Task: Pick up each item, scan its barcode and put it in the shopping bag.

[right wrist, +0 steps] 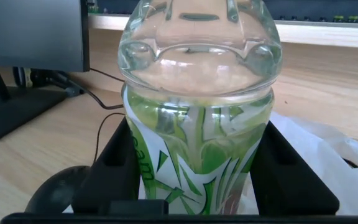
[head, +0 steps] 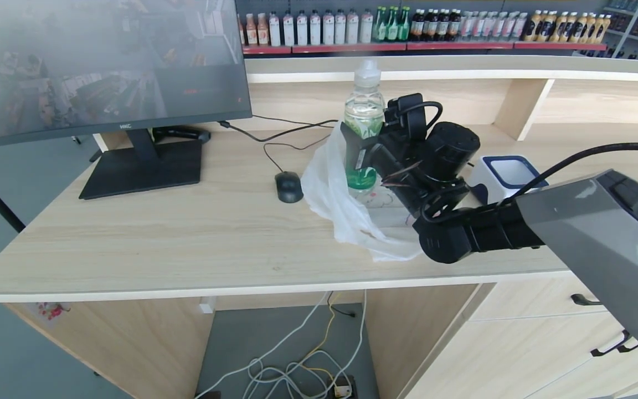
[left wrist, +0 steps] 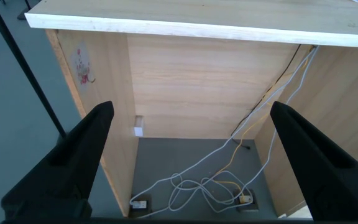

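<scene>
Wood, pale and grained, makes up the surface (head: 186, 233), and from the head view the action sits right of centre. The right hand (head: 363, 159) is clamped on a clear bottle (head: 364, 108) with a green label and holds it upright, cap at the top. The base of the bottle is down at the open mouth of the white shopping bag (head: 333, 208), which lies crumpled on the surface; whether the bottle touches the plastic, I cannot tell. A white scanner (head: 510, 174) stands just beyond the arm on the robot's right. A black mouse (head: 288, 187) lies beside the bag on the robot's left, and a monitor (head: 103, 61) stands farther left.

Over to the left wrist view: the left hand (left wrist: 191, 168) hangs below the surface edge, its fingers (left wrist: 79, 165) wide apart with nothing between them, and loose cables (left wrist: 204, 183) lie on the floor beneath.

Now the right wrist view: the bottle (right wrist: 197, 118) is gripped between two black fingers (right wrist: 114, 168), one pressed to each side of the label. The bag (right wrist: 319, 146) shows behind it, and the mouse (right wrist: 58, 193) is off to one side.
</scene>
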